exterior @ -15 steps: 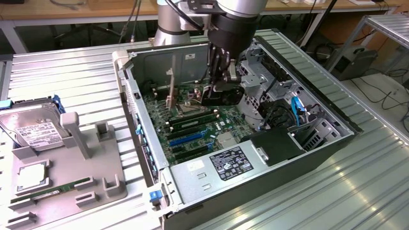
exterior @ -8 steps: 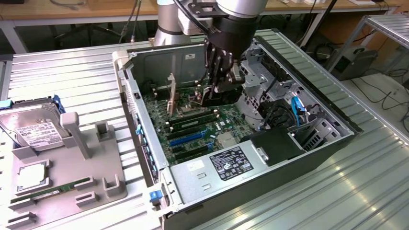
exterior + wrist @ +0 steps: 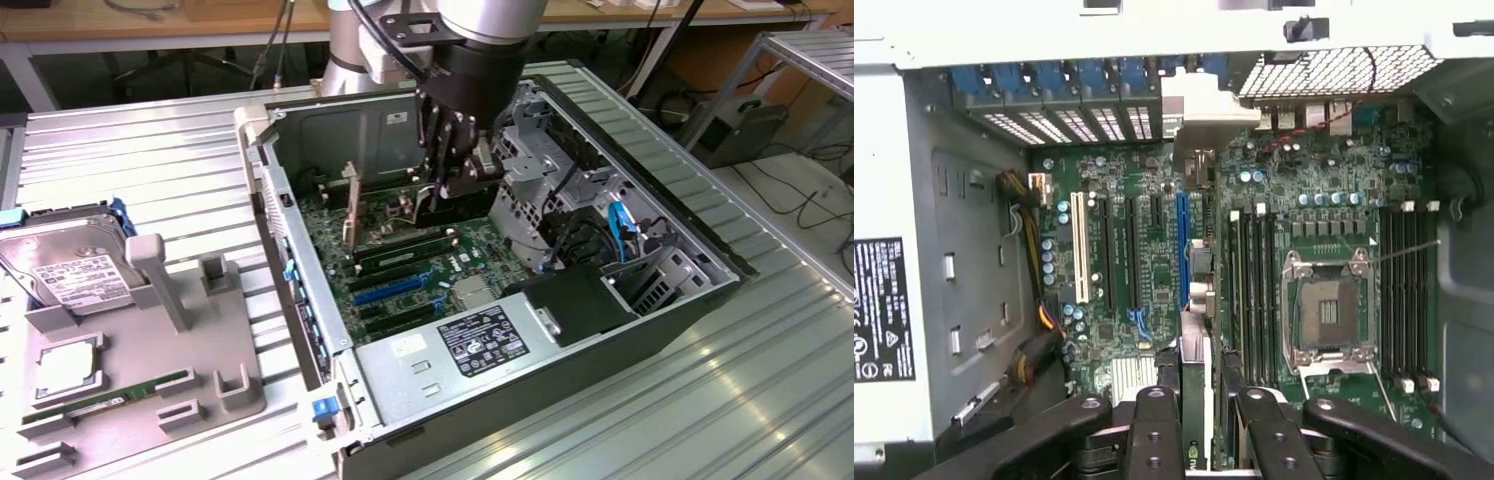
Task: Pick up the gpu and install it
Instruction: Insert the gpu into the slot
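Clamping the gpu (image 3: 1195,360) edge-on, pincer (image 3: 1200,415) hangs clear of case walls (image 3: 334,130).

**Q:** What makes up the arm (image 3: 497,18)?
**A:** A silver-grey tube above the gripper (image 3: 454,188), then a black cylindrical wrist. A black cable (image 3: 387,40) runs alongside.
**Q:** And the gripper itself?
**A:** Black, linked fingers (image 3: 1154,430) with round screw heads.

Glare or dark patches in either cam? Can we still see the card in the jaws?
Exterior view: glare streaks the metal table; case interior shaded under the gripper. Wrist view: case rim washed out white, motherboard evenly lit, gpu visible edge-on between the dark jaws.
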`<move>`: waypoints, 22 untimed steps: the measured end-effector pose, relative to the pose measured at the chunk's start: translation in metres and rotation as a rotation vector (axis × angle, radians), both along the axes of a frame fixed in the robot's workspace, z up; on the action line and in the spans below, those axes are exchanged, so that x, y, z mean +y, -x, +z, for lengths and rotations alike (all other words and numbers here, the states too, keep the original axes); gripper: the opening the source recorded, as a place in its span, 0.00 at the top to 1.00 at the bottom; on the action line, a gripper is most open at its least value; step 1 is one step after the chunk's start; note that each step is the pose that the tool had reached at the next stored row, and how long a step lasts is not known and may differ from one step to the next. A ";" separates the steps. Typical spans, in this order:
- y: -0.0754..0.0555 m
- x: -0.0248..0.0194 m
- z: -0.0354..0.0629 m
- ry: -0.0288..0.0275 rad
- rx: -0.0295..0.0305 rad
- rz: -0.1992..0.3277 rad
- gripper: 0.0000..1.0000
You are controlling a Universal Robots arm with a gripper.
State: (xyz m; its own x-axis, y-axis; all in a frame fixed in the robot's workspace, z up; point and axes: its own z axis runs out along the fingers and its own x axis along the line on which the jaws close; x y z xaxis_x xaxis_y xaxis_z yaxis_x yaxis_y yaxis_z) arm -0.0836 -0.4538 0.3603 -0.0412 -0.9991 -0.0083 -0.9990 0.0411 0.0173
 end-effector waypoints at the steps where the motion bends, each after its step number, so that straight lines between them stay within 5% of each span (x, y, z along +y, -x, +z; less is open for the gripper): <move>1: 0.003 -0.0001 -0.0006 0.0000 -0.0030 0.000 0.74; 8: 0.020 -0.0015 -0.0060 -0.0001 -0.0210 0.000 0.74; 17: 0.028 -0.0090 -0.0210 -0.0001 -0.0251 0.000 0.74; 22: 0.029 -0.0098 -0.0302 0.0001 -0.0255 0.000 0.74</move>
State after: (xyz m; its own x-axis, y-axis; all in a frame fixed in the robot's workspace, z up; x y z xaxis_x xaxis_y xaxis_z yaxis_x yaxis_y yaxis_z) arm -0.1128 -0.4636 0.3302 -0.0414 -0.9991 -0.0093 -0.9991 0.0415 -0.0082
